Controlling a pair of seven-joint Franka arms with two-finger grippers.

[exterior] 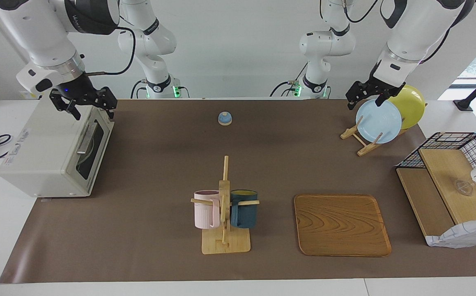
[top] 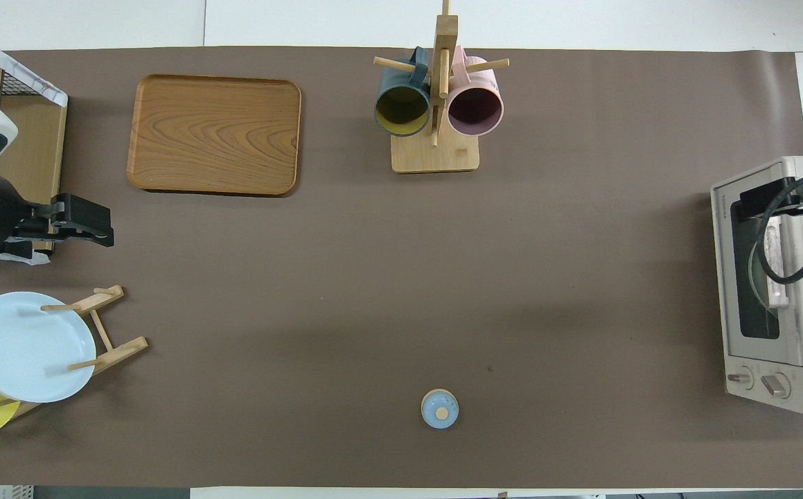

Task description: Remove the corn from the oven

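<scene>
Covering most of the surface (exterior: 147, 164), a brown mat is laid from one end to the other. At the right arm's end of the surface the off-white toaster oven (exterior: 49, 158) is set, with its dark glass door closed and its silver bar handle turned toward the middle; the corn cannot be seen in either view, and whether it lies inside cannot be told through the glass. At the left arm's end a black wire rack with wooden shelves (exterior: 447, 193) is placed, and beside it, toward the middle, a wooden tray (exterior: 341, 225) is laid flat. A wooden mug tree (exterior: 224, 213) is stood toward the right arm's end from the tray, with a pink mug (exterior: 205, 209) and a dark blue mug (exterior: 244, 208) hung on its pegs. Nearer to the robots, a wooden plate stand (exterior: 361, 139) is seen at the left arm's end, with a light blue plate (exterior: 378, 121) and a yellow plate (exterior: 410, 105) propped on edge in it. The right gripper (exterior: 85, 105) is held open over the oven's upper edge by the door, with nothing in it. The left gripper (exterior: 365, 95) is held open near the plate stand, likewise with nothing in it. A small blue bell (exterior: 224, 118) is set on the mat near the robots.
</scene>
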